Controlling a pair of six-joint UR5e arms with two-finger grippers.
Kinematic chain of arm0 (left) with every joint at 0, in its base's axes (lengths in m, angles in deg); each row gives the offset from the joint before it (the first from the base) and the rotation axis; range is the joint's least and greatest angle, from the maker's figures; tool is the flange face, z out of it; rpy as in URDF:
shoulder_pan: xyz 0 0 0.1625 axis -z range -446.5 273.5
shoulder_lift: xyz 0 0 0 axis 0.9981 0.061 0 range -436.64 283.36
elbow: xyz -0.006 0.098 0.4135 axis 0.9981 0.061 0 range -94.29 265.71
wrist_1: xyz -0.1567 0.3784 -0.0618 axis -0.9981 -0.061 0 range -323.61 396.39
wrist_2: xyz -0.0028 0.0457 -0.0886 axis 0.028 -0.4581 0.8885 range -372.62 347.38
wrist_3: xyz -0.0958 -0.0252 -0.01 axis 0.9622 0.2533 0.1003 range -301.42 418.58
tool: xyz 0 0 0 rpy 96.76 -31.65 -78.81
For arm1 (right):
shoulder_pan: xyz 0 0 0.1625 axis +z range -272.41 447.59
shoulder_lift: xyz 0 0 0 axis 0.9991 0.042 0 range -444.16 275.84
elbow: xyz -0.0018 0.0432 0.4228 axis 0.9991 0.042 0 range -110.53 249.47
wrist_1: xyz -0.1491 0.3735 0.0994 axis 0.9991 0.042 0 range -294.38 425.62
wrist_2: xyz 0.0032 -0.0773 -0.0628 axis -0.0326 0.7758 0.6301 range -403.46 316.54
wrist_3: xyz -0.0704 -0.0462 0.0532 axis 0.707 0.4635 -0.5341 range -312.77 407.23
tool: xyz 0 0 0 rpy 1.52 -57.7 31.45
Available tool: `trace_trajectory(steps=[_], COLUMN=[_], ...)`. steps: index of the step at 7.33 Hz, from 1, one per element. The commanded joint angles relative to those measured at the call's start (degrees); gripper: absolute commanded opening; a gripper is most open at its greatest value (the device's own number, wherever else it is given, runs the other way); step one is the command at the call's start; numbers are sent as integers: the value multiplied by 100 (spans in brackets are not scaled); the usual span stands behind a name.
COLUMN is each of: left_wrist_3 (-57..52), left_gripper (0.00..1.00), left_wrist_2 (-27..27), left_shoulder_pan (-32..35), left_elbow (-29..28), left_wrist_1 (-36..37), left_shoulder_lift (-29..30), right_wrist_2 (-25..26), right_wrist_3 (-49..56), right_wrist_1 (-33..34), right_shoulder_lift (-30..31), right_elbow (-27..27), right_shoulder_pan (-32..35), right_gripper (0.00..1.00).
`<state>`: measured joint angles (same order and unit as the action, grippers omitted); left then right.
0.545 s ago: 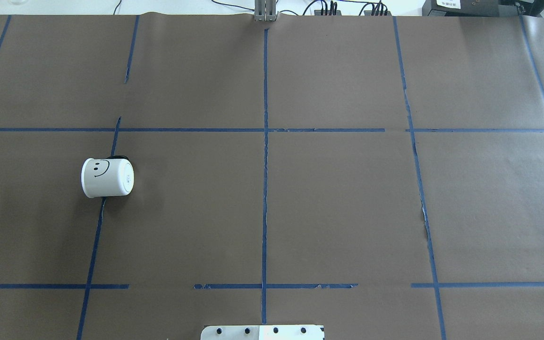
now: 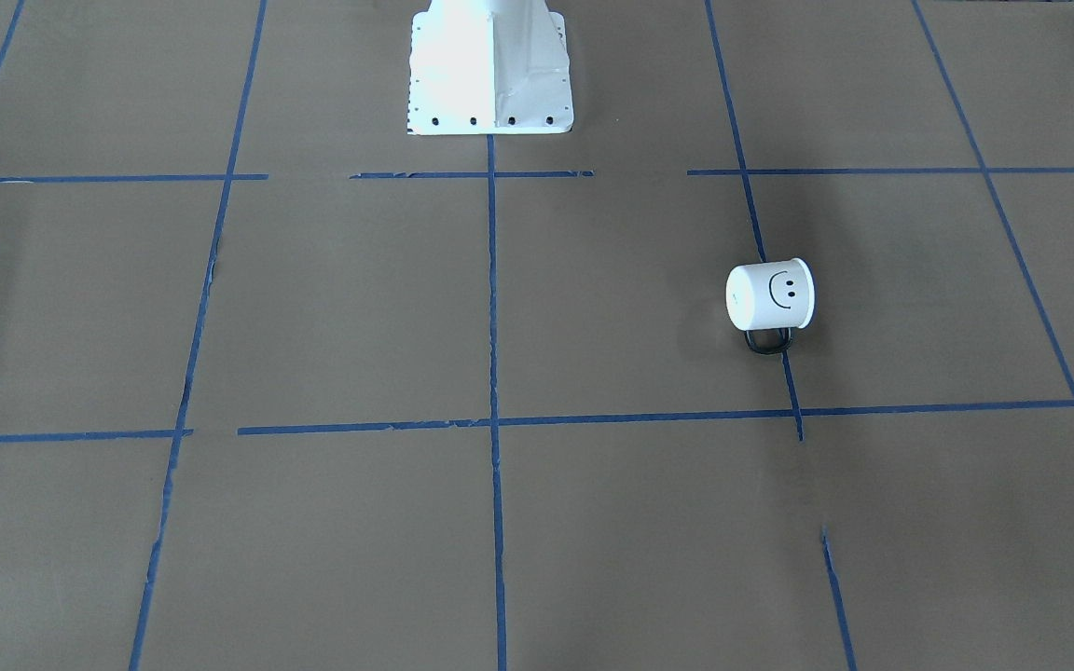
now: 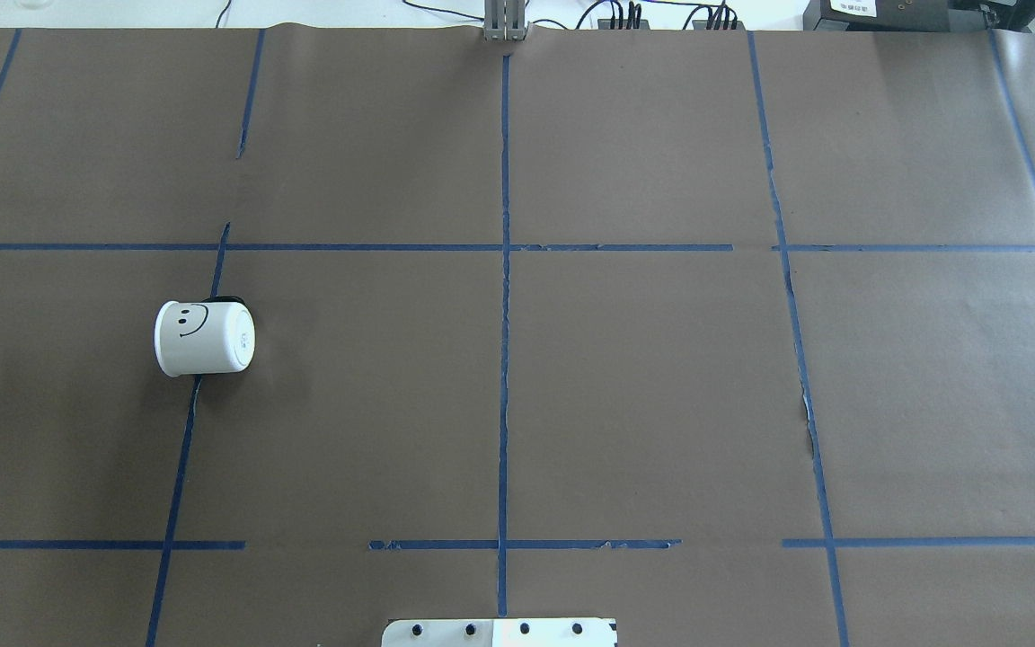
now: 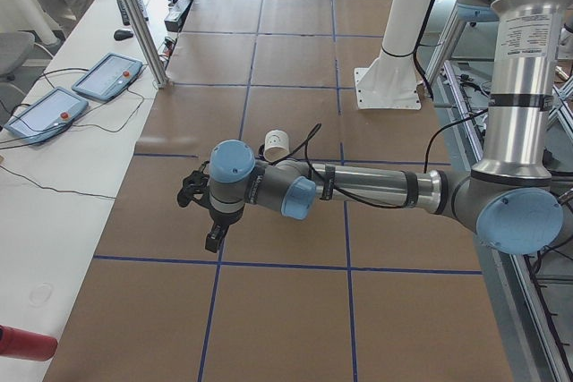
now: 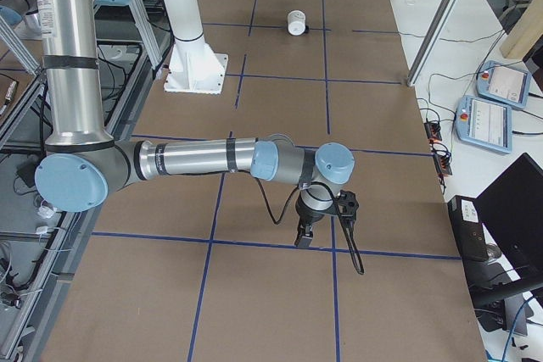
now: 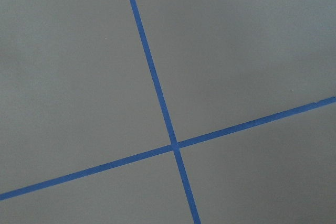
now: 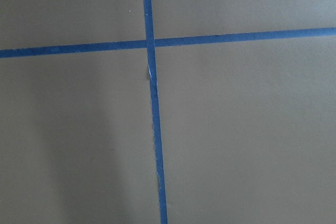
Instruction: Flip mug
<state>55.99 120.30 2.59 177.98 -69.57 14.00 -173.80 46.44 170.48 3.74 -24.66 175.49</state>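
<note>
The white mug (image 3: 204, 338) with a black smiley face lies on its side on the brown paper, on my left half of the table. Its flat base points toward the table's middle, and its thin black handle rests on the paper on the far side. It also shows in the front-facing view (image 2: 770, 295), the exterior left view (image 4: 275, 142) and the exterior right view (image 5: 296, 22). My left gripper (image 4: 215, 239) hangs over the table's left end, well away from the mug. My right gripper (image 5: 303, 239) hangs over the right end. Both are wide open.
Blue tape lines (image 3: 505, 359) divide the brown paper into squares. The white robot base plate (image 3: 499, 632) sits at the near edge. A metal post (image 3: 505, 22) and cables stand at the far edge. Control pendants (image 4: 107, 75) lie on a side bench.
</note>
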Motion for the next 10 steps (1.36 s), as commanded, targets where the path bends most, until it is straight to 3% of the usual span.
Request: trace_trajectory(steps=[1,4,5,6,8,10], left_wrist_3=[240,556,1741,3085,5451,7413], left_gripper=[100,100,100,100,100,100], left_wrist_2=[-178,-21,-12,-47,-91,-877], left_shoulder_pan=[-32,-381,-705,-1231,-2146,-3330], left_elbow=[-86,167,517,720,687,696], left_wrist_1=[-48,-92,-144,-754,-3034,-4805], left_shoulder_lift=[-38,-12,15,6,-351,-582], right_wrist_2=[0,0,0,0,0,0], right_wrist_3=[0,0,0,0,0,0], right_wrist_1=[0,0,0,0,0,0], right_shoulder_lift=[0,9,0,0,0,0], right_elbow=[0,0,0,0,0,0], right_shoulder_pan=[0,0,0,0,0,0], right_gripper=[100,100,100,100,100,100])
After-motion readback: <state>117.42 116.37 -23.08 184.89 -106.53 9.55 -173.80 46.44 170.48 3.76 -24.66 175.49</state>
